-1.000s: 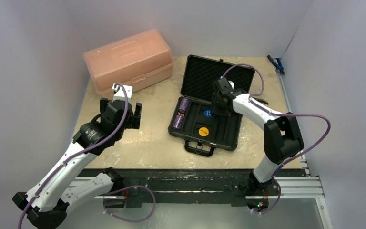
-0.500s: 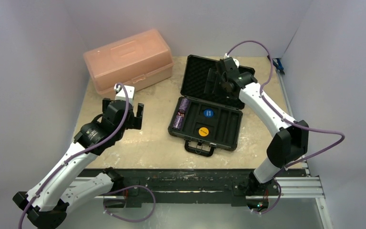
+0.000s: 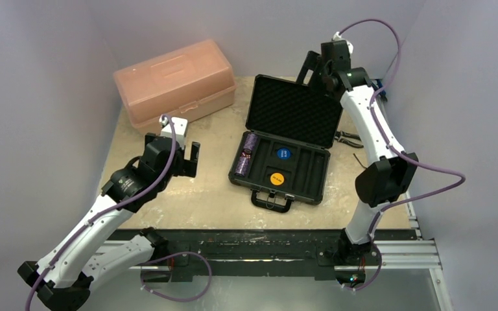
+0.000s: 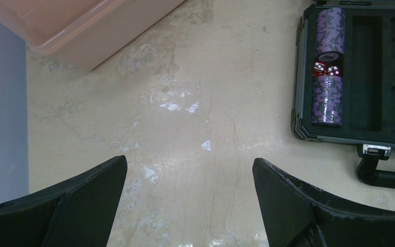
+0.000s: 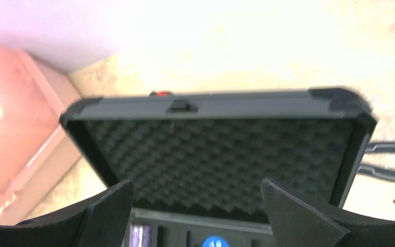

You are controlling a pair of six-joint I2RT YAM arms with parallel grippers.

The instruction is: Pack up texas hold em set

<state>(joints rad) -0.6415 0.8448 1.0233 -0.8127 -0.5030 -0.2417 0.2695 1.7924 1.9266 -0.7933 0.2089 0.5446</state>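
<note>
The black briefcase (image 3: 311,170) lies open mid-table, its foam-lined lid (image 3: 294,110) raised at the back and its handle (image 3: 272,201) at the front. Two purple chip stacks (image 3: 245,155) fill its left slot, with two red dice (image 4: 326,68) between them. An orange disc (image 3: 277,178) and a blue disc (image 3: 283,153) sit in the tray. My right gripper (image 3: 316,71) is open and empty, high above the lid's far edge (image 5: 211,105), with the foam between its fingers (image 5: 195,182). My left gripper (image 3: 170,146) is open and empty over bare table left of the case (image 4: 189,160).
A translucent pink box (image 3: 175,81) stands at the back left and shows in the left wrist view (image 4: 82,25). Pliers (image 3: 349,137) lie right of the lid. A blue-handled tool (image 3: 377,87) lies at the far right edge. White walls close in the sides and back.
My right gripper has risen out of the case tray and moved back and up to above the lid's far edge. My left gripper has shifted slightly right.
</note>
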